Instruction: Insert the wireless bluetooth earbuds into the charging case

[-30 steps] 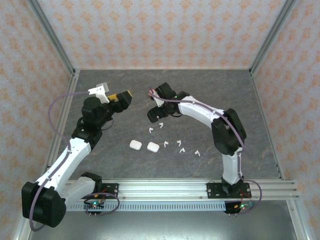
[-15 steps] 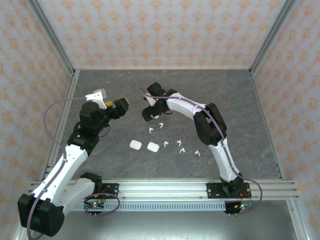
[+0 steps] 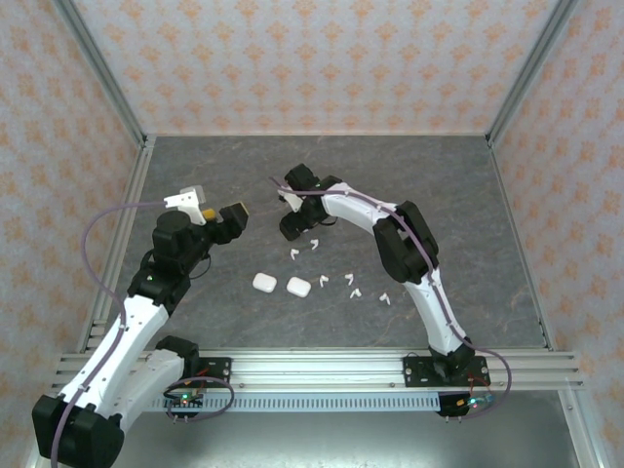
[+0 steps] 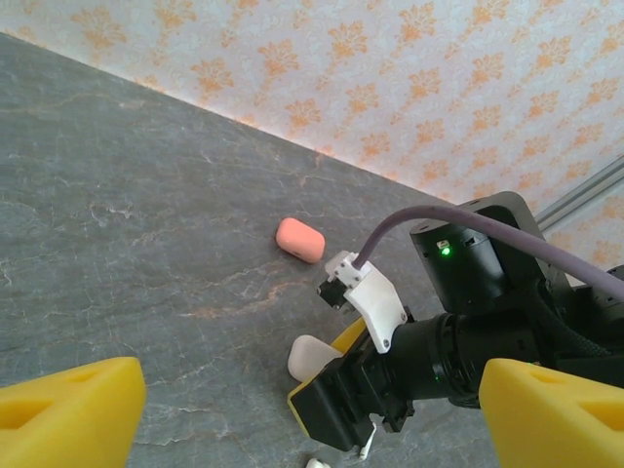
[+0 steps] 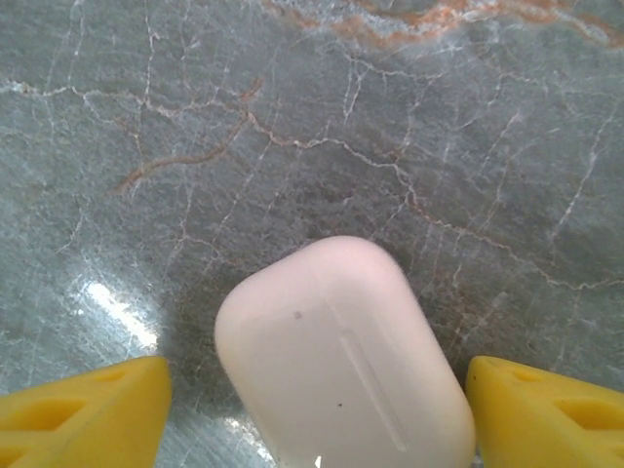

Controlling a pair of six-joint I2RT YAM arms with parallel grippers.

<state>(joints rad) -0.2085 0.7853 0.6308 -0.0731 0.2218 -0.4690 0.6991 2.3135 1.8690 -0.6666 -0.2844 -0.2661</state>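
Several white earbuds (image 3: 324,280) lie scattered on the grey table, with two more (image 4: 369,444) showing by the right gripper in the left wrist view. The coral-pink case is visible. My right gripper (image 3: 292,220) hangs low over a pale rounded case (image 5: 341,361); its yellow fingers (image 5: 83,414) stand either side of the case with gaps, so the right gripper (image 5: 317,390) is open. That case (image 4: 310,356) peeks out beneath it. My left gripper (image 3: 235,215) is raised to the left, and the left gripper (image 4: 310,390) is open and holds nothing.
Two white closed cases (image 3: 264,283) (image 3: 299,287) sit side by side nearer the arms. A coral-pink case (image 4: 300,240) lies beyond the right gripper. Patterned walls and metal frame rails (image 3: 127,224) enclose the table.
My right gripper has shifted left and settled lower over the pale case. My left gripper has drawn back toward the near left.
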